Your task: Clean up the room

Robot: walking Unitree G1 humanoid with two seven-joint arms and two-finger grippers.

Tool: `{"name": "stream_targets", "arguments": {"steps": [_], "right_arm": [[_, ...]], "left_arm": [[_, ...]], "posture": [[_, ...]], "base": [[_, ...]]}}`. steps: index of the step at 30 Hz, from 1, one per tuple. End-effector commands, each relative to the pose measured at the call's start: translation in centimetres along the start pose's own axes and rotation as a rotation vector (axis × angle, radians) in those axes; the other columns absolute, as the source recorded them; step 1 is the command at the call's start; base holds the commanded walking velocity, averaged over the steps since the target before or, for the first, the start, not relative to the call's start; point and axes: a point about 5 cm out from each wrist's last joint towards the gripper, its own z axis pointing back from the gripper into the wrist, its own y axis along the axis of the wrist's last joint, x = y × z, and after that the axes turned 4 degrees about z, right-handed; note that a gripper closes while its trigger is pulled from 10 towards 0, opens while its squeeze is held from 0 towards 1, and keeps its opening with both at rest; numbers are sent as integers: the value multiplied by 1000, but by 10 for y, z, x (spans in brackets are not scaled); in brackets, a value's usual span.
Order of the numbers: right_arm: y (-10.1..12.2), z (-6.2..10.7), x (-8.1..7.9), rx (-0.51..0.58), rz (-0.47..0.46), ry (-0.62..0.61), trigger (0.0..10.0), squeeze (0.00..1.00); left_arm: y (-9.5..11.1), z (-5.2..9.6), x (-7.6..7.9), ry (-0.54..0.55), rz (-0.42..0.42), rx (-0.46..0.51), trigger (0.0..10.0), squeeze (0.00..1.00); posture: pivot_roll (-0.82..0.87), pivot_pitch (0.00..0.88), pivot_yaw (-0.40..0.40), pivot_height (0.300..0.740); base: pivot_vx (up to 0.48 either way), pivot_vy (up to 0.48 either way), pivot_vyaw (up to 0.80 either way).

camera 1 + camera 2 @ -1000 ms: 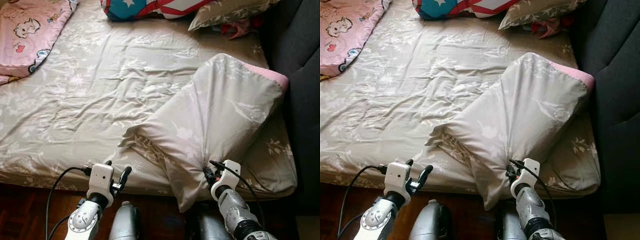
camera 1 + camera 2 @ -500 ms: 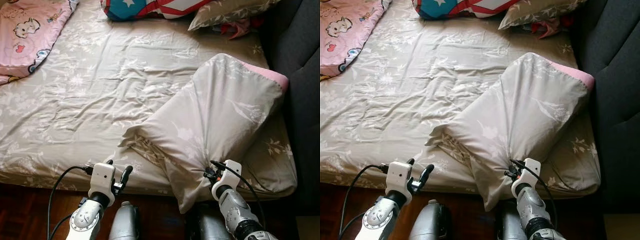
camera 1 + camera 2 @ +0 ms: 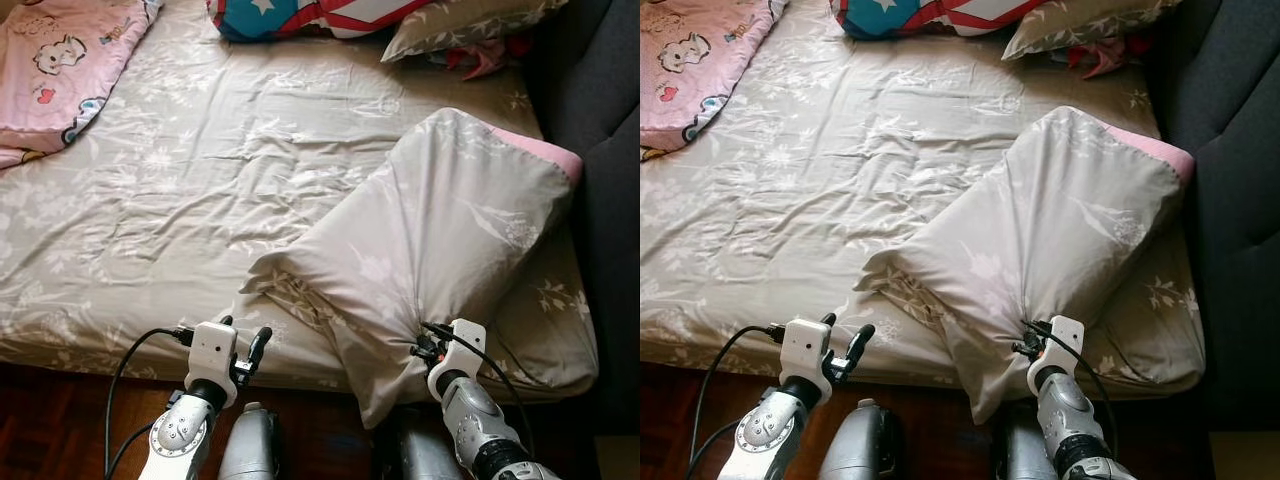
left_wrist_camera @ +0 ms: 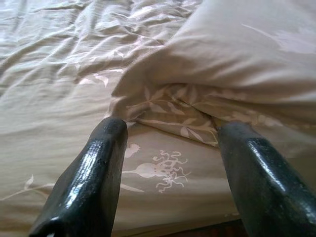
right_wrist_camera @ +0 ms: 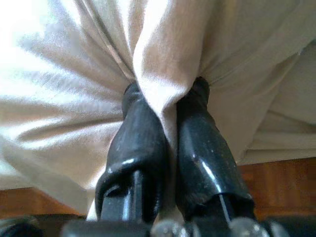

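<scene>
A big pillow (image 3: pixel 440 230) in a grey-beige floral case, with a pink end at its far corner, lies slanted on the right side of the bed (image 3: pixel 200 170). My right gripper (image 3: pixel 418 345) is shut on a fold of the pillow's case at its near edge; the right wrist view has cloth pinched between the black fingers (image 5: pixel 143 143). My left gripper (image 3: pixel 240 340) hovers open at the bed's front edge, left of the pillow's near corner (image 4: pixel 163 103). Its fingertips (image 4: pixel 106 143) are well above the sheet.
A pink cartoon blanket (image 3: pixel 55 60) lies at the bed's far left. A red, white and blue cushion (image 3: pixel 290 15) and another floral pillow (image 3: pixel 460 25) sit at the head. A dark upholstered panel (image 3: pixel 605 110) runs along the right side. Dark wooden floor (image 3: pixel 40 420) lies below.
Both arms have shifted slightly right and forward along the bed edge. The right gripper's hold on the pillowcase is unchanged, and the cloth bunches tighter around it.
</scene>
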Motion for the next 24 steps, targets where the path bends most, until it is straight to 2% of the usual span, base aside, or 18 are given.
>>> {"name": "stream_targets", "arguments": {"steps": [1, 2, 3, 4, 5, 6, 7, 9, 12, 15, 19, 24], "right_arm": [[5, 6, 46, 9, -23, -206, 0, 0], [25, 8, 67, 72, -4, -297, 0, 0], [25, 8, 67, 72, -4, -297, 0, 0], [33, 9, 76, 97, 7, -328, 0, 0], [47, 13, 90, 139, 16, -384, 0, 0], [47, 13, 90, 139, 16, -384, 0, 0], [65, 19, 110, 196, 9, -463, 0, 0], [91, 30, 136, 275, -4, -575, 0, 0], [121, 50, 168, 376, -1, -709, 0, 0], [126, 55, 174, 393, 3, -732, 0, 0], [134, 73, 200, 418, -11, -841, 0, 0], [127, 74, 203, 394, 8, -844, 0, 0]], "left_arm": [[-10, 5, -3, 11, -1, -38, 10000, 0], [-10, 4, -4, 12, 0, -38, 10000, 0], [-10, 4, -4, 12, 0, -38, 10000, 0], [-10, 4, -5, 13, 0, -38, 10000, 0], [-10, 4, -6, 15, 0, -38, 10000, 0], [-10, 4, -6, 15, 0, -38, 10000, 0], [-10, 3, -7, 18, 1, -37, 10000, 0], [-11, 2, -8, 22, 2, -37, 10000, 0], [-11, 1, -8, 23, 3, -39, 10000, 0], [-11, 1, -8, 23, 3, -39, 10000, 0], [-12, 0, -10, 21, 2, -41, 10000, 0], [-15, 1, -10, 18, 2, -47, 10000, 0]], "posture": [[6, 307, 74, 652], [1, 303, 73, 652], [1, 303, 73, 652], [1, 303, 73, 652], [-3, 302, 73, 652], [-3, 302, 73, 652], [-11, 298, 72, 652], [-13, 296, 72, 652], [-18, 292, 74, 652], [-20, 291, 75, 652], [-23, 289, 81, 652], [-26, 292, 83, 652]], "base": [[0, 0, 0], [0, 0, 0], [0, 0, 0], [0, 0, 0], [0, 0, 0], [0, 0, 0], [0, 0, 0], [0, 0, 0], [0, 0, 0], [0, 0, 0], [0, 0, 0], [0, 0, 0]]}}
